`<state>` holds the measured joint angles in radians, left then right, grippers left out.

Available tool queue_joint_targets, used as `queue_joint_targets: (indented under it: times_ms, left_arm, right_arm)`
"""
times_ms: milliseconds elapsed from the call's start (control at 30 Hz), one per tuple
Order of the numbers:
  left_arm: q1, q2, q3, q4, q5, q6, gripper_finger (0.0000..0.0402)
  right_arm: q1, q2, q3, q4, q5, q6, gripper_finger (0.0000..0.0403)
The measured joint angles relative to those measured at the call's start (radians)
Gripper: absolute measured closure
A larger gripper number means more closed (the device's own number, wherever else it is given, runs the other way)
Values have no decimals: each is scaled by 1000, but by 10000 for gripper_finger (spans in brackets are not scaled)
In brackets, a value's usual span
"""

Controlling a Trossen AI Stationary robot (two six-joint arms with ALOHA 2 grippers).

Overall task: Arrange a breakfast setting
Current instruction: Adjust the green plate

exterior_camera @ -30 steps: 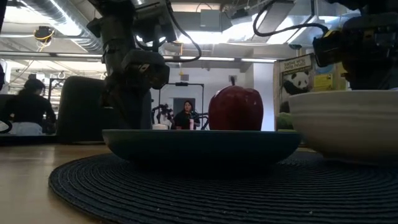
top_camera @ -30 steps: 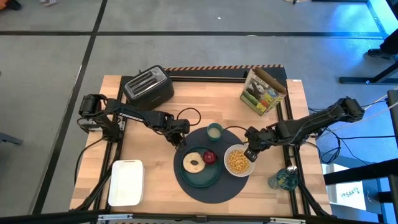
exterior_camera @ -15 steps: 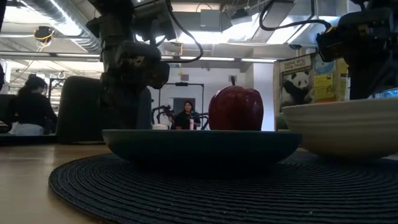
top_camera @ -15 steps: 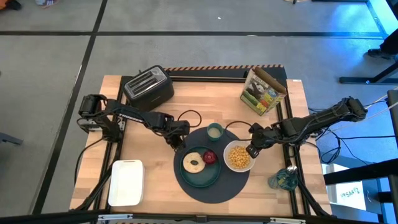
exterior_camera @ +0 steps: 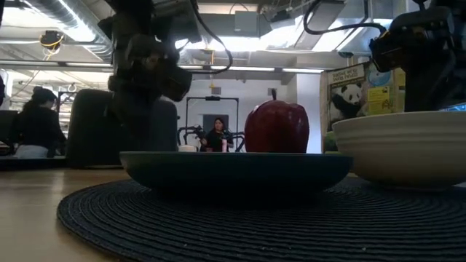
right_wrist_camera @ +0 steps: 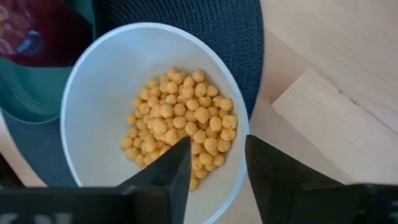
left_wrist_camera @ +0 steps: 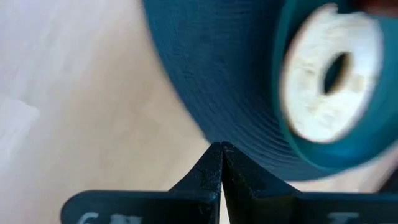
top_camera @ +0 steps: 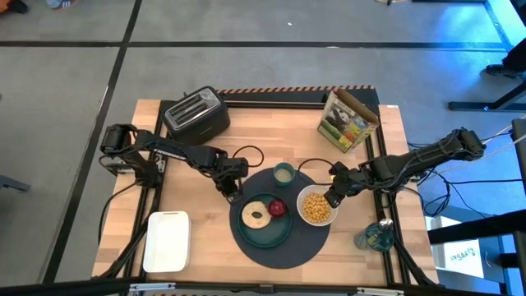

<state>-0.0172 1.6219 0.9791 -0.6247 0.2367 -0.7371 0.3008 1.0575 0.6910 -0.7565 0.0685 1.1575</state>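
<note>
White and round, the ceramic bowl (right_wrist_camera: 155, 106) of yellow cereal balls (right_wrist_camera: 180, 127) sits on the dark woven round mat (top_camera: 279, 242). The right gripper (top_camera: 332, 198) stands at the bowl's rim with its jaws parted, one finger inside over the cereal and the other outside the wall, neither clearly pressing on it. Just beyond the bowl from these jaws lies the teal round plate (top_camera: 265, 226), carrying a pale bagel (top_camera: 256, 215) and a dark red fruit (exterior_camera: 276, 127). A small pale green cup (top_camera: 283, 173) stands at the mat's far edge. The left gripper (top_camera: 228, 190) hovers at the mat's edge with its jaws shut and empty; the bagel lies just ahead of them.
</note>
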Motion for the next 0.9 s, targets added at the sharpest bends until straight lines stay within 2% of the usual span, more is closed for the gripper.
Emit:
queue_joint_targets:
  times_ms: [167,367,533,733,900]
  left_arm:
    - [-59,-13,1,-22,42,-54,401]
    - [-150,18,2,67,42,-82,401]
    - [-153,90,1,140,59,-106,401]
    - [-149,127,0,169,70,-147,402]
    - [-141,127,0,304,-9,-146,402]
  right_arm:
    - [0,-35,0,4,19,25,239]
    - [0,-117,0,8,139,50,233]
    - [0,-166,0,7,202,47,232]
    - [0,-187,0,11,219,46,232]
    - [0,-189,0,15,219,33,232]
